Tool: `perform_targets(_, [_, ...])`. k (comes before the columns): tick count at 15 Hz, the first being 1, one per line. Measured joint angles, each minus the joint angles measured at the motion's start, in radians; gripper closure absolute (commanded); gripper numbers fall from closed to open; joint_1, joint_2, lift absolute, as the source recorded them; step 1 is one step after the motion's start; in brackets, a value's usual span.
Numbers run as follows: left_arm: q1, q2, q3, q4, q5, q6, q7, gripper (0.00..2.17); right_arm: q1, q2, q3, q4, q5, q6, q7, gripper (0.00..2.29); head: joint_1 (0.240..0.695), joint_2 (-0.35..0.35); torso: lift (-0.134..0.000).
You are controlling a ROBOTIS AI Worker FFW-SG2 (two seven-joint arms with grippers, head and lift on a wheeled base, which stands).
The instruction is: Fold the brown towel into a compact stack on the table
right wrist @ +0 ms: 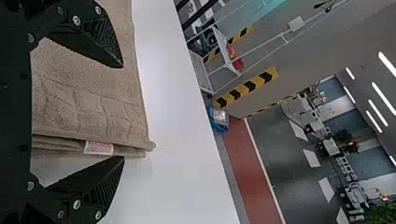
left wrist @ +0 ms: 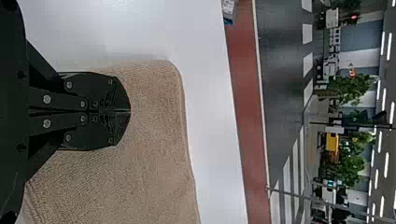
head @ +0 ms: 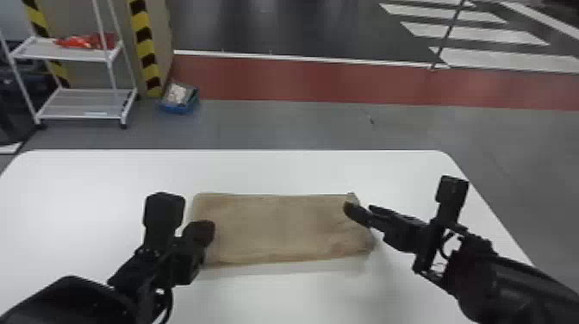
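One brown towel (head: 280, 228), folded into a flat rectangle, is seen in head view on the desk (head: 86, 185); left pincer (head: 202, 230) is placed at its left end, right pincer (head: 358, 209) near its far right corner. Left wrist view: fingers are set together over towel. Right wrist view: fingers are spread apart, stacked layers and white label (right wrist: 99, 148) revealed between.

Left gripper (head: 200, 235) hides part of left edge of brown towel (head: 280, 228). Print on its white tag (right wrist: 98, 148) is too small to read. Red item (head: 86, 41) on far-left shelf (head: 64, 52) is blurred, unidentified.
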Motion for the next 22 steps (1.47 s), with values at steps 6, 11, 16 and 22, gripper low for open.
perform_targets(6, [-0.018,-0.003,-0.005,0.025,-0.002,-0.001,-0.003,1.85,-0.009,0.004,0.033,0.005,0.103,-0.004,-0.034,0.34,0.695,-0.15,-0.125])
perform_targets(11, [-0.028,-0.007,-0.005,0.041,-0.001,-0.007,-0.007,1.85,-0.048,0.006,0.047,0.042,0.169,0.053,-0.034,0.47,0.695,-0.151,-0.125])
perform_targets(16, [-0.038,-0.008,-0.007,0.05,-0.001,-0.012,-0.006,1.85,-0.049,0.008,0.056,0.044,0.194,0.108,-0.033,0.69,0.695,-0.149,-0.125])
perform_targets(22, [-0.04,-0.009,-0.01,0.051,-0.002,-0.01,-0.007,1.85,-0.058,0.008,0.054,0.037,0.177,0.163,-0.009,1.12,0.695,-0.141,-0.125])
